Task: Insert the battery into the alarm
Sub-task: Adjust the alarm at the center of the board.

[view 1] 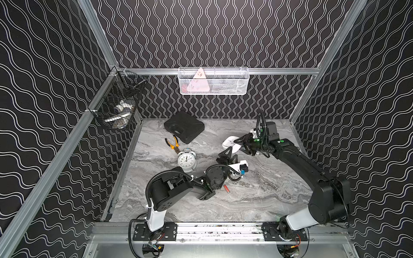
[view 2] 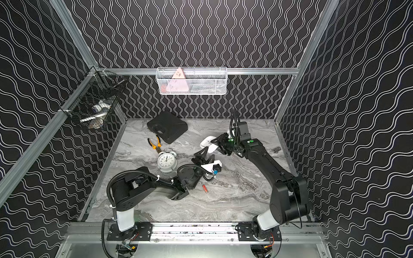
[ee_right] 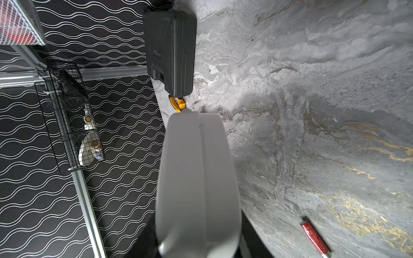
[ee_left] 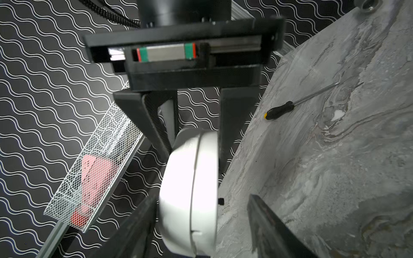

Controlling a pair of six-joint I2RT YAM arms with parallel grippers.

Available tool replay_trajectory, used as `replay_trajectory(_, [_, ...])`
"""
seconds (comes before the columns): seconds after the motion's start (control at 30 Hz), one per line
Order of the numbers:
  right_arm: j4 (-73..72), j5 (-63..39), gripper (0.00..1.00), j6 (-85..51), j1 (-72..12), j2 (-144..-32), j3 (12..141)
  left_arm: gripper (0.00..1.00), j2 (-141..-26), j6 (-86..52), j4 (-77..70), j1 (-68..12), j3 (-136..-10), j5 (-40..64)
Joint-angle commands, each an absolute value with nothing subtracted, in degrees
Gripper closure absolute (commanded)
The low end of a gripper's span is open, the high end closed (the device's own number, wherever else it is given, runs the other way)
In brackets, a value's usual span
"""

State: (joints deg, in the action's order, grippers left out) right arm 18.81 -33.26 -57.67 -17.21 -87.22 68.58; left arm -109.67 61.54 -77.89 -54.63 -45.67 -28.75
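The alarm (view 1: pixel 230 143) is a white round disc with a seam round its edge, held on edge above the marble table (view 1: pixel 257 201). My right gripper (view 1: pixel 238 143) is shut on it; in the left wrist view its two black fingers (ee_left: pixel 154 125) clamp the disc (ee_left: pixel 190 189) from both sides. My left gripper (ee_left: pixel 201 227) is open round the disc's near rim, with a gap to one finger (ee_left: pixel 268 223). In the right wrist view the alarm (ee_right: pixel 196 178) hides the jaws. The battery (view 1: pixel 226 188), a small red cylinder, lies on the table beside the left arm, also seen in the right wrist view.
A twin-bell clock (view 1: pixel 186 160) stands left of the grippers, with orange-handled pliers (view 1: pixel 172 144) and a black case (view 1: pixel 184 127) behind it. A black-and-yellow screwdriver (ee_left: pixel 279 109) lies on the table. A white basket (view 1: pixel 213 81) and a black basket (view 1: pixel 118 105) hang on the walls.
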Motion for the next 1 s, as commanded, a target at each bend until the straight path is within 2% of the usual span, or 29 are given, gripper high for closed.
replay_trajectory(0.0, [15.71, -33.60, 0.62, -58.19, -17.18, -86.83, 68.40, 0.23, -109.59, 60.50, -79.66, -55.60, -45.55, -29.20])
replay_trajectory(0.27, [15.46, -31.83, 0.61, -56.83, -15.97, -88.51, 67.54, 0.01, -105.52, 53.52, -77.07, -60.53, -41.22, -32.76])
replay_trajectory(0.43, [16.45, -30.15, 0.61, -54.62, -14.75, -90.45, 67.63, 0.01, -97.72, 44.23, -68.56, -63.24, -36.64, -33.14])
replay_trajectory(0.67, [17.84, -34.18, 0.59, -50.27, -14.04, -94.97, 68.07, 0.01, -85.27, 26.08, -58.24, -62.79, -28.15, -31.69])
replay_trajectory(0.8, [16.58, -36.03, 0.57, -47.70, -14.07, -96.20, 66.60, 0.01, -78.32, 14.20, -53.13, -58.04, -25.62, -27.29])
replay_trajectory(0.97, [16.48, -39.01, 0.56, -44.57, -14.28, -98.20, 65.22, 0.01, -73.04, -2.97, -41.27, -48.72, -28.42, -20.92])
